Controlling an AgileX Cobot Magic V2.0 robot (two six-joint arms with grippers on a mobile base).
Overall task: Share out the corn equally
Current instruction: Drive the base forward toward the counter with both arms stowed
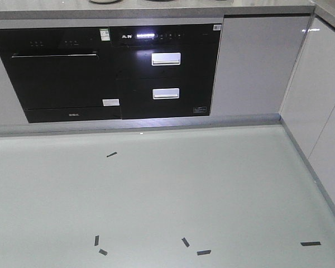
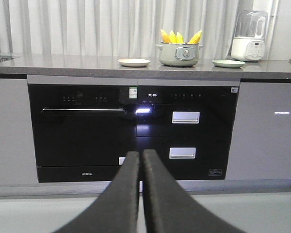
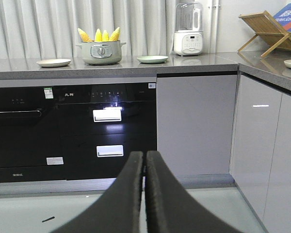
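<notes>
Base sits on the floor (image 1: 156, 195), well back from a kitchen unit with a black oven (image 2: 82, 131) and two drawers built in. The counter (image 2: 63, 63) on top carries everything relevant.

Pot (image 2: 179, 54) stands mid-counter. A cream plate (image 2: 134, 62) is on one side and a green plate (image 2: 228, 63) on the other, each near the pot but not touching it. Both plates look empty, though the wrist views are too low to be sure.

Corn (image 2: 177, 37): four cobs, all upright in the pot with tips above the rim. None on either plate.

Left tool (image 2: 140, 155) and right tool (image 3: 144, 154): fingers pressed together, holding nothing, pointed at the oven front below counter height.

Step in hand, as I judge it: approach only. No distribution done yet, and an even split means two cobs per plate.

Next move needs:
- base closer to the unit, since the arms look out of reach
- tools raised above the counter and spread
- a grasp from above on an outer cob, then a straight lift clear of the rim

Risk: the cobs lean on each other, so pulling one may tip its neighbours.
</notes>
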